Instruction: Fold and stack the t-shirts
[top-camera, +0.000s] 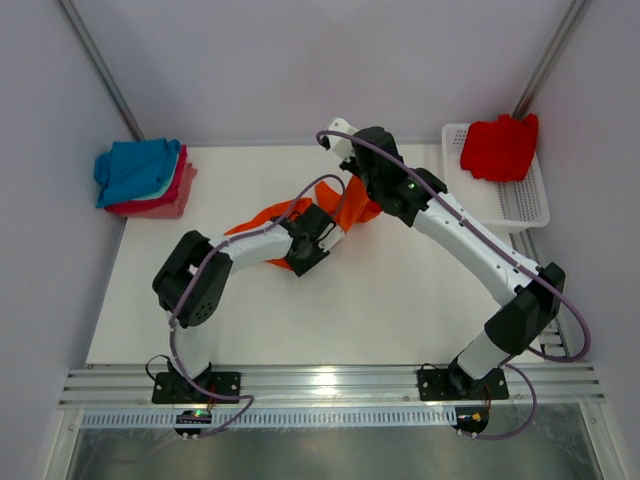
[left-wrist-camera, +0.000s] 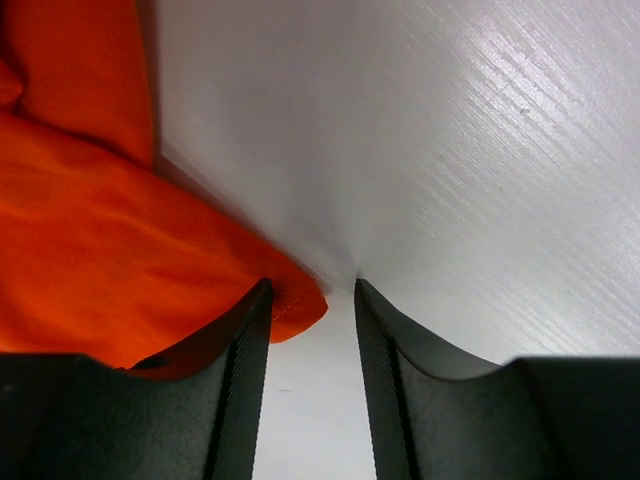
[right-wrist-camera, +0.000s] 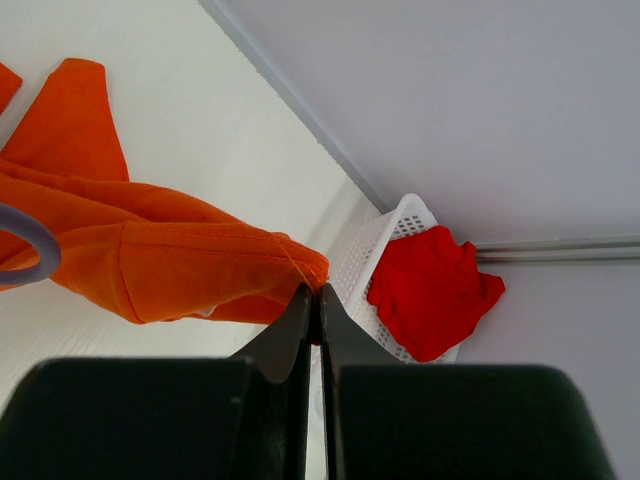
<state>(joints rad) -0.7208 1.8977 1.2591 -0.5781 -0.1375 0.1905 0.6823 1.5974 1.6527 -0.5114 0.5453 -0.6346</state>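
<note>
The bright orange t-shirt (top-camera: 350, 212) hangs bunched over the middle of the table, lifted at one end. My right gripper (top-camera: 358, 198) is shut on its stitched hem, which shows pinched at the fingertips in the right wrist view (right-wrist-camera: 320, 290), with the orange t-shirt (right-wrist-camera: 150, 250) trailing left. My left gripper (top-camera: 332, 230) sits low at the edge of the cloth. In the left wrist view its jaws (left-wrist-camera: 312, 292) stand apart around a corner of the orange t-shirt (left-wrist-camera: 100, 250), which lies against the left finger (left-wrist-camera: 255, 330).
A folded stack sits at the back left, a teal-blue shirt (top-camera: 138, 168) over pink and red ones (top-camera: 172, 196). At the back right a white mesh basket (top-camera: 527, 203) holds a crumpled red shirt (top-camera: 500, 148), also seen from the right wrist (right-wrist-camera: 430, 290).
</note>
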